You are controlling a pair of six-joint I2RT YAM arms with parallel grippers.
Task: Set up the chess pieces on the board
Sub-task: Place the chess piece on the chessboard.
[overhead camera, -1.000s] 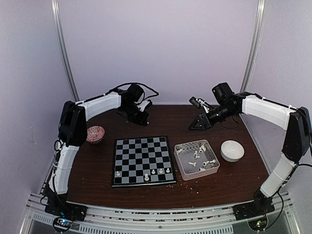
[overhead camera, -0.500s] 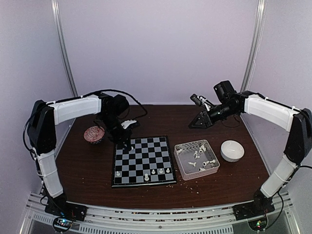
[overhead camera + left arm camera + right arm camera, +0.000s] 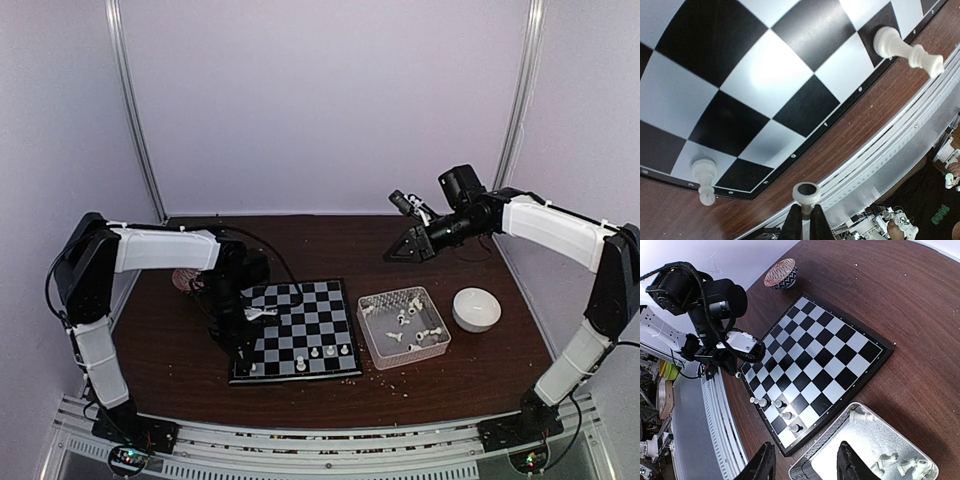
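On the far left, the patterned bowl (image 3: 186, 279) sits half hidden behind the left arm, so a wide elbow swing could nudge it. The left gripper (image 3: 805, 212) is clenched on a small white chess piece (image 3: 806, 191), base downward. The piece hangs over the near left corner of the chessboard (image 3: 300, 318). Released here, it would land on the board, so it likely has to move down first. A corner pawn (image 3: 704, 176) stands just beside that path, and the fingers could tip it. A taller piece (image 3: 900, 47) stands further along the same row. Most squares are bare, leaving room toward the middle. Right of the board, the clear tray (image 3: 366, 330) holds the loose pieces (image 3: 403, 318). The right gripper (image 3: 806, 455) is spread and empty, raised behind the tray and well apart from the left arm. The white bowl (image 3: 477, 308) lies furthest right.
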